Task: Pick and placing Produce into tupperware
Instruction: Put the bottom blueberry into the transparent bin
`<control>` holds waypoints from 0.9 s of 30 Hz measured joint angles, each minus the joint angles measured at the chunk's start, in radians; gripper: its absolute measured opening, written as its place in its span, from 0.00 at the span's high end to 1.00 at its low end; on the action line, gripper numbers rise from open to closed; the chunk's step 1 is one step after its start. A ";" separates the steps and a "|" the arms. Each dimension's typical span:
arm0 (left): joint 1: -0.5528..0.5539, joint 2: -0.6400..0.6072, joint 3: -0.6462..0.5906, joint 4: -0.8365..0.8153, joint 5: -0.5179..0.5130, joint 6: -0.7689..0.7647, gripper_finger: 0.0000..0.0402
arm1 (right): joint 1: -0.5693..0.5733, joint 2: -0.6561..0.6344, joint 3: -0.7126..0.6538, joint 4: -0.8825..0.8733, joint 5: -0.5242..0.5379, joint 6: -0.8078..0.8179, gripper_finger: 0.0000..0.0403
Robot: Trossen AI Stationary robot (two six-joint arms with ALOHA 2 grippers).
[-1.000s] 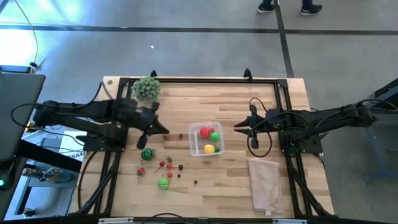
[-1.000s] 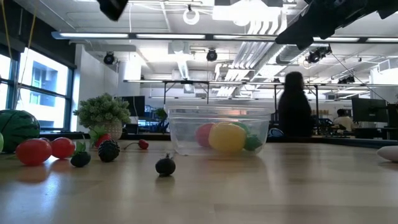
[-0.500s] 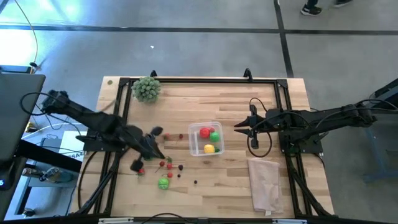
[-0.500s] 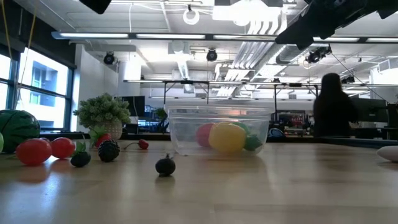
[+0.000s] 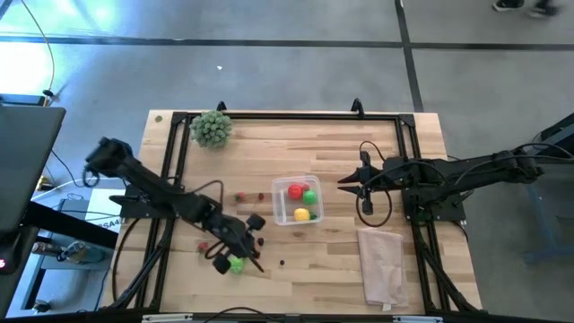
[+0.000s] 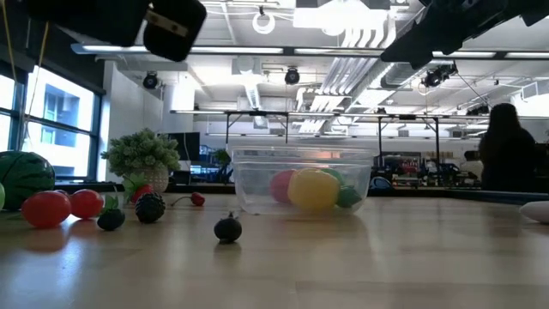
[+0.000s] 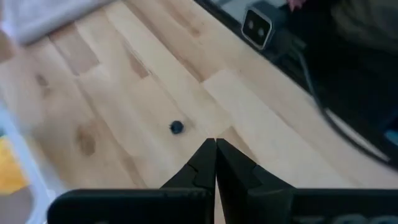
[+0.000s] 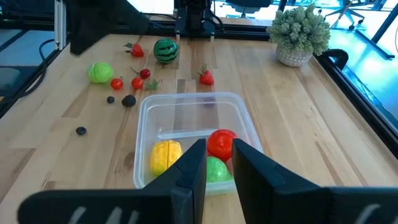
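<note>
While left pincer (image 5: 255, 260) hangs shut & empty at lower left-centre of the high view, loose produce (image 5: 236, 264) lies right under/around it on the bench (image 5: 341, 260); one dark berry (image 7: 177, 127) sits just ahead of its tips. Tupperware (image 5: 297, 200) at frame centre holds red, green, yellow pcs. Right pincer (image 5: 342, 184), centre-right, slightly apart, grips nothing, just beside tupperware.

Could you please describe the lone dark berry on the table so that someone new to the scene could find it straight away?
Start at the clear tupperware in the middle of the wooden table, which holds red, yellow and green produce. From its left side, go toward the table's near edge to a tiny dark berry on bare wood. It lies apart from the other loose produce and is the smallest, darkest piece.
</note>
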 joint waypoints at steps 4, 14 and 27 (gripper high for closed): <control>-0.001 0.089 0.000 0.079 -0.021 0.027 1.00 | 0.000 0.000 0.000 0.000 0.000 0.000 0.83; 0.000 0.190 0.001 0.243 -0.071 0.022 0.90 | 0.000 0.000 0.001 -0.015 0.000 0.000 0.83; 0.007 0.277 0.076 0.223 -0.105 -0.003 0.67 | 0.000 0.000 0.001 -0.036 0.000 0.000 0.83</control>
